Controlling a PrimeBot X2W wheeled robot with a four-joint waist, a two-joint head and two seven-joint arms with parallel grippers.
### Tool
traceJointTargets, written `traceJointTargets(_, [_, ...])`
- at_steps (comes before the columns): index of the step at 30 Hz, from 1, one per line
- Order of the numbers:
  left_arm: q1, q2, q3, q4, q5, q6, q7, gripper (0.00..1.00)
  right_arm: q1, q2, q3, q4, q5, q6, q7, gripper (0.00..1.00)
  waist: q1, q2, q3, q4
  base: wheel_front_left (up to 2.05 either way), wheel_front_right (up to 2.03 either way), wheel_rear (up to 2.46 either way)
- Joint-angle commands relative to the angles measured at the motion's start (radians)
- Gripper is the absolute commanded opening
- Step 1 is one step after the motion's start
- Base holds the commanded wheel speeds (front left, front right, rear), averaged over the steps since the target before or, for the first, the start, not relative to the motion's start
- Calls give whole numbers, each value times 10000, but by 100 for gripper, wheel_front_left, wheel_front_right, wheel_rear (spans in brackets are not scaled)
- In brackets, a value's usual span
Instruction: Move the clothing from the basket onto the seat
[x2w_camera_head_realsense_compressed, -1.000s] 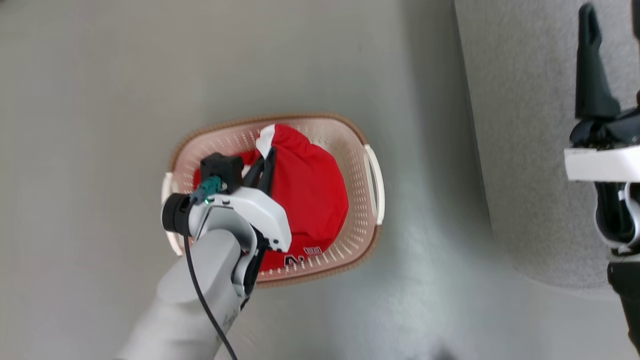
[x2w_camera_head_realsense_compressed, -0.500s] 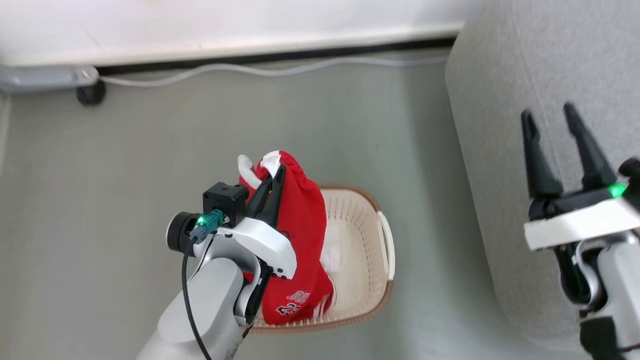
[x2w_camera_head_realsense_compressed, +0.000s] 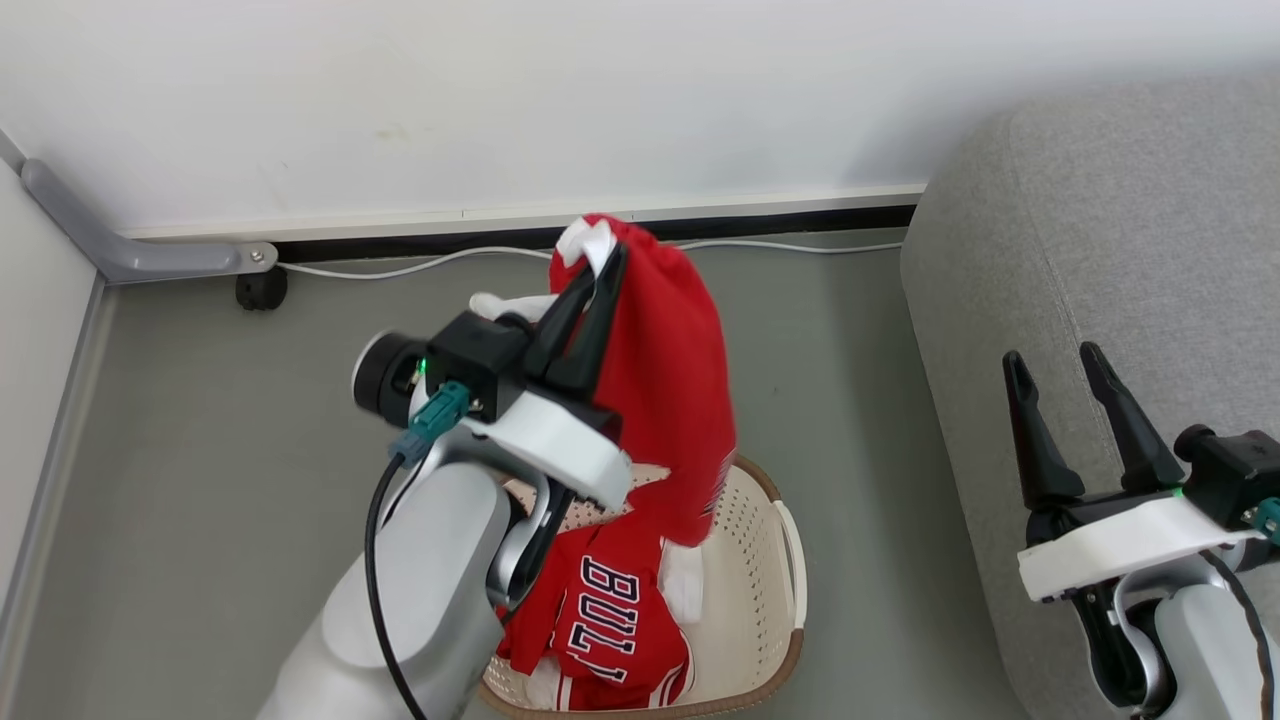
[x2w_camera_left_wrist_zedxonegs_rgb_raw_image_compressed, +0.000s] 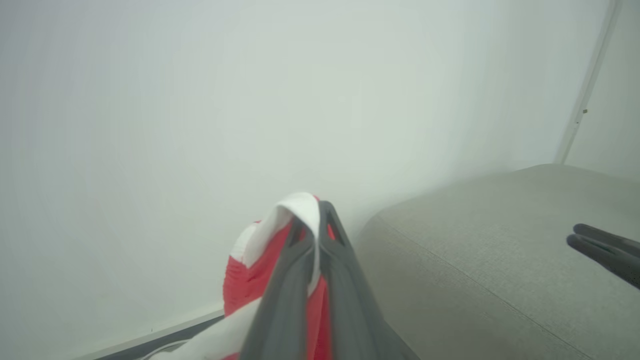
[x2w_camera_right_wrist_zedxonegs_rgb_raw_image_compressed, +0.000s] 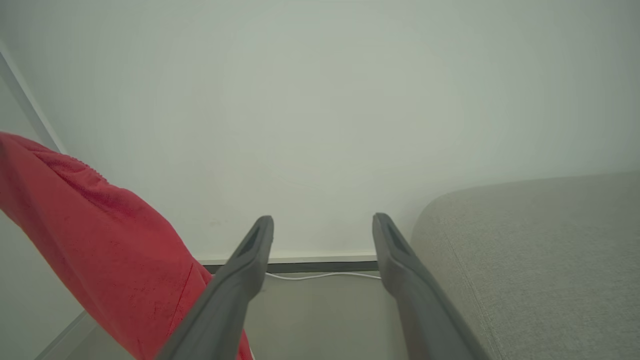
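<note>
Left gripper (x2w_camera_head_realsense_compressed: 603, 262) is clamped on the white-trimmed edge of a red jersey (x2w_camera_head_realsense_compressed: 672, 400), fingers pressed together with the fabric pinched between them. That jersey hangs from the tips above the laundry basket (x2w_camera_head_realsense_compressed: 748, 560), its lower end over the opening. A second jersey (x2w_camera_head_realsense_compressed: 612, 612), red with black-and-white block lettering, lies crumpled inside the basket. Basket sits on the grey floor (x2w_camera_head_realsense_compressed: 200, 480) near the grey sofa (x2w_camera_head_realsense_compressed: 1120, 220). Right gripper (x2w_camera_head_realsense_compressed: 1050, 362) hovers at the sofa's front edge, fingers spread apart, holding nothing. A white cable (x2w_camera_head_realsense_compressed: 400, 265) runs along the wall base.
</note>
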Motion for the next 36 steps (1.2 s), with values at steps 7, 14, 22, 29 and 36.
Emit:
traceJointTargets(7, [-1517, 98, -138, -1117, 123, -98, -92, 0, 215, 37, 149, -60, -145, 40, -55, 100, 0, -1, -124, 63, 0, 0, 0])
traceJointTargets(14, [-2307, 98, -674, -1458, -52, 45, -92, 0, 150, 105, 571, -90, -123, 40, -55, 100, 0, -1, -202, 48, 0, 0, 0])
traceJointTargets(22, [-2479, 98, -1170, -1575, -257, 224, -92, 0, -588, -364, 1887, -1035, 230, 40, -55, 100, 0, -1, -72, 153, 0, 0, 0])
traceJointTargets(29, [-2472, 98, -1489, -1682, -427, 314, -92, 0, -1694, -1035, 2905, -2208, 375, 40, -55, 100, 0, -1, 14, 279, 0, 0, 0])
traceJointTargets(36, [-2492, 98, -1901, -1856, -569, 359, -92, 0, -2629, -1325, 3798, -2710, 259, 40, -55, 100, 0, -1, 18, 499, 0, 0, 0])
